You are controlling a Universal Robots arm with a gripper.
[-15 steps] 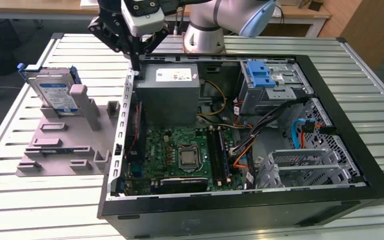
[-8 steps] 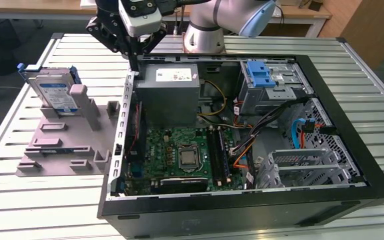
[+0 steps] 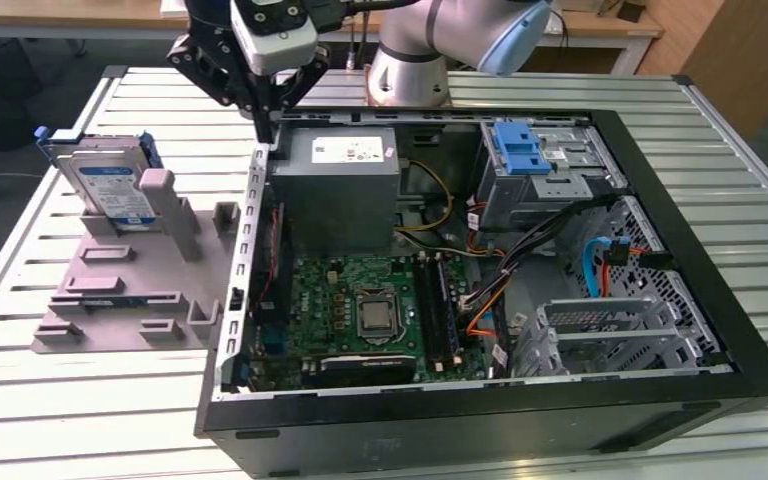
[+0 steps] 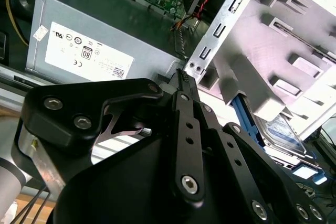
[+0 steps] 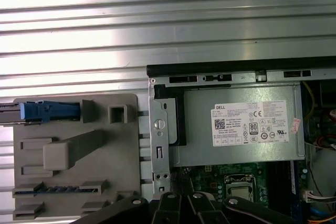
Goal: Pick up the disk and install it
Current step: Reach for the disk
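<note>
The disk (image 3: 104, 180), silver with a white-and-blue label and a blue frame, stands upright in the grey slotted stand (image 3: 131, 290) on the exterior view's left, outside the computer case. Seen edge-on in the first wrist view, the disk (image 5: 47, 111) is a blue strip in the stand (image 5: 73, 150). In the second wrist view the disk (image 4: 283, 129) lies behind a stand post. My gripper (image 3: 264, 130) hangs shut and holding nothing over the case's back corner, beside the power supply (image 3: 337, 180), a short way from the disk. Its black fingers (image 4: 182, 74) meet at the tips.
The open computer case (image 3: 704, 300) holds a motherboard (image 3: 371, 310), cables and a metal drive bay with a blue latch piece (image 3: 524, 150) at the back on the exterior view's right. The case and stand rest on a slatted metal table (image 3: 64, 400). The arm's base (image 3: 411, 70) stands behind the case.
</note>
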